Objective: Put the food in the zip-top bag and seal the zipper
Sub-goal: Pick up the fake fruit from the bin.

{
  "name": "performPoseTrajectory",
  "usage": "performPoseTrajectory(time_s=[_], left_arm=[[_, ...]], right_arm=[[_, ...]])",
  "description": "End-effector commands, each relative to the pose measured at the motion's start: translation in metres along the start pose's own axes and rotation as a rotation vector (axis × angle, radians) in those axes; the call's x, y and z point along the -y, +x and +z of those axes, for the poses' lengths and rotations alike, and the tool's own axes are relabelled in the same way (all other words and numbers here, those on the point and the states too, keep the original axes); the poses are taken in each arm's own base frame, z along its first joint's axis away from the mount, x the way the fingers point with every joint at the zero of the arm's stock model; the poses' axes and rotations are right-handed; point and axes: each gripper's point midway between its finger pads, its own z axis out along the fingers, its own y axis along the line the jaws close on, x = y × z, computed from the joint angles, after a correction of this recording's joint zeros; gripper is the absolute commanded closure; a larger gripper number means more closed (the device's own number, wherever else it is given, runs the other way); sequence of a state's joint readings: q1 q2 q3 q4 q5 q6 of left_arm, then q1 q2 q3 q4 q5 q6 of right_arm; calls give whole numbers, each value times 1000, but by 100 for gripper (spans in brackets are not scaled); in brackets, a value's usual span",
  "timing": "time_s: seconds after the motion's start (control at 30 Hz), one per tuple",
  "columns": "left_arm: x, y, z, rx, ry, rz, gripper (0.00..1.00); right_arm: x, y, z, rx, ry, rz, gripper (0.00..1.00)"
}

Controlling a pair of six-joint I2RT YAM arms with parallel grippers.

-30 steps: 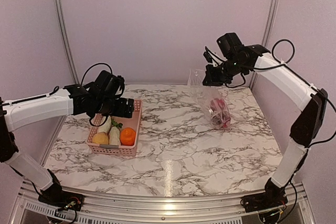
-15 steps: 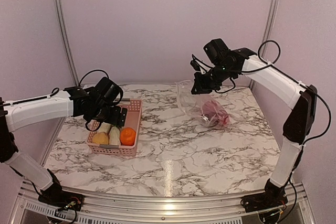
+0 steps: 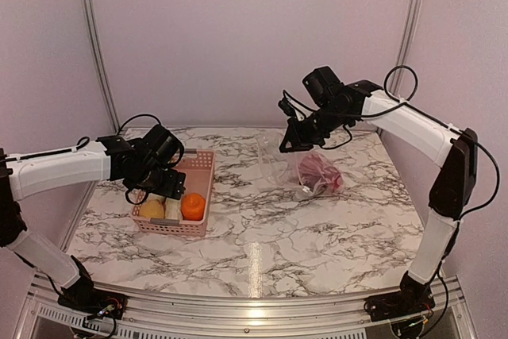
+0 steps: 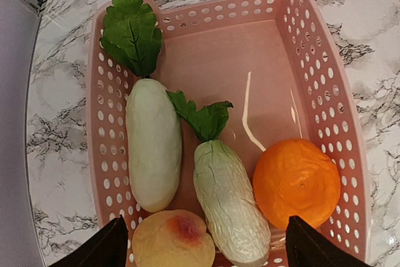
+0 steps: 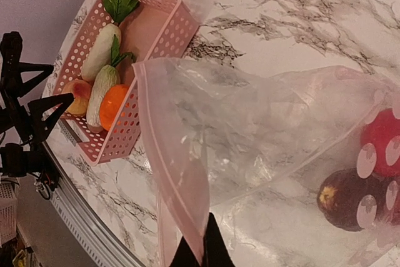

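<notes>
Your right gripper (image 3: 290,143) has carried the pinched zip-top bag (image 5: 250,123) left; centre your spread left gripper (image 4: 209,249) over a white radish

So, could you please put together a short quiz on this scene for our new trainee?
1. True or false: the orange lies inside the pink basket.
2. What is the right gripper pinching? A. the mouth edge of the zip-top bag; B. a cable; C. nothing.
3. How many white radishes are in the pink basket?

Key: 1 true; 2 A; 3 two.
</notes>
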State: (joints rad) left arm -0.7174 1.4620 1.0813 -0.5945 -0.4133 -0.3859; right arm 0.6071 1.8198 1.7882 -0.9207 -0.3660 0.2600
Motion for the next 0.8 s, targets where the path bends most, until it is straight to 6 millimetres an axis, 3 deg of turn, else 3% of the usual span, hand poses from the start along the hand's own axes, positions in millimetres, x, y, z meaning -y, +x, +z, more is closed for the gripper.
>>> performPoseTrajectory(time_s=[0.0,0.2,0.37,0.77], left_arm=[[-18,16,3,-88,-94,52,12],[-31,22,12,-173,-167,124,14],[-27,36,34,-264,-139,132,28],[-28,44,38,-332,-170,117,27]], right_arm=[[-15,-21,-24,93,-1,-65,100],[-10,-21,-24,91,22,-62,100],[-15,-23,-32,95,18,-53,100],[-15,-16,-33,74,14,-61,100]])
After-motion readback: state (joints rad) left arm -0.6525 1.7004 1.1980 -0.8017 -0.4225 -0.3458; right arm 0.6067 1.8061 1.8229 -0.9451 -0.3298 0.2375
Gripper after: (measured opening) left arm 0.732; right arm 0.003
